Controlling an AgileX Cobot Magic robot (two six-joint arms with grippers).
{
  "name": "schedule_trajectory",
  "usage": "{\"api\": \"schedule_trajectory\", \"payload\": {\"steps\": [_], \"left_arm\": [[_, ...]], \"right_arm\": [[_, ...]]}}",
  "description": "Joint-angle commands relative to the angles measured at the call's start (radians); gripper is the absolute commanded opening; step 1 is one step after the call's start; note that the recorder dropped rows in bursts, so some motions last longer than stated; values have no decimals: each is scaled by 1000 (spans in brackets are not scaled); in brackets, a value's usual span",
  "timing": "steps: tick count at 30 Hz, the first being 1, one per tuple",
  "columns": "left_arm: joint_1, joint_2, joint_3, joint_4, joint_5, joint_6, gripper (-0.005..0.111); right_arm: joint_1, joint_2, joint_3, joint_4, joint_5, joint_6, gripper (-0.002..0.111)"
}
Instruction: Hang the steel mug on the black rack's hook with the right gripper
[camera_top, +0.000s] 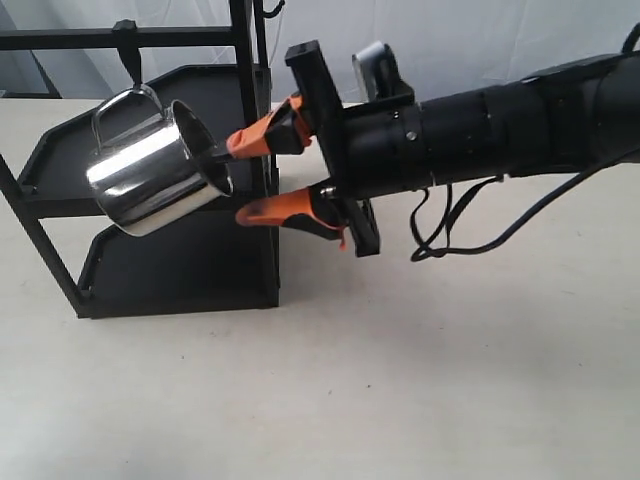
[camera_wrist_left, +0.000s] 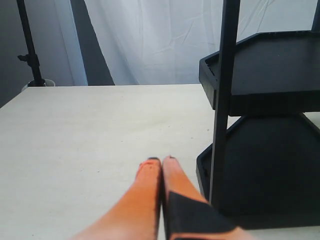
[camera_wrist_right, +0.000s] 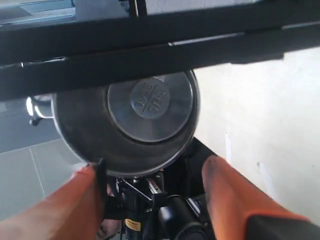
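The steel mug (camera_top: 150, 175) hangs tilted in front of the black rack (camera_top: 200, 265), mouth toward my right gripper (camera_top: 228, 184). Its looped handle (camera_top: 125, 105) sits just under the hook (camera_top: 127, 50), the short black peg on the top bar; I cannot tell whether the loop rests on it. The right gripper is open. Its upper black fingertip (camera_top: 215, 155) touches the mug's rim and the lower finger stands apart below it. The right wrist view looks into the mug (camera_wrist_right: 145, 115) under the rack's bar (camera_wrist_right: 150, 35), with the gripper (camera_wrist_right: 155, 167) spread wide.
My left gripper (camera_wrist_left: 161, 160) lies shut and empty well above the pale table (camera_wrist_left: 90, 130), beside the rack's upright post (camera_wrist_left: 222, 100) and shelves (camera_wrist_left: 270, 65). A loose cable (camera_top: 450, 225) droops from the right arm. A thin curved hook (camera_top: 270, 8) sits at the rack's top.
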Motion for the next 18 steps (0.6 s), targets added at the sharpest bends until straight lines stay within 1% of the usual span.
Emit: {"api": "schedule_trajectory", "payload": {"steps": [1, 4, 8, 11, 13, 14, 15, 16, 17, 18], "left_arm": [[-1, -5, -2, 6, -6, 0, 2], [-1, -5, -2, 6, -6, 0, 2], [-1, -5, -2, 6, -6, 0, 2], [-1, -5, -2, 6, -6, 0, 2], [-1, -5, -2, 6, -6, 0, 2], [-1, -5, -2, 6, -6, 0, 2], [-1, -5, -2, 6, -6, 0, 2], [-1, -5, -2, 6, -6, 0, 2], [-1, -5, -2, 6, -6, 0, 2], [-1, -5, -2, 6, -6, 0, 2]], "right_arm": [[-57, -67, 0, -128, 0, -16, 45], [-78, -107, 0, -207, 9, -11, 28], [-102, -183, 0, -321, -1, -11, -1], [-123, -264, 0, -447, -46, -11, -1], [-135, -356, 0, -640, -129, 0, -1], [-135, -440, 0, -823, -203, 59, -1], [-135, -485, 7, -923, -237, 103, -1], [-135, -575, 33, -1104, -305, 180, -1], [-135, -611, 47, -1176, -339, 200, -1], [-135, -699, 91, -1250, -406, 209, -1]]}}
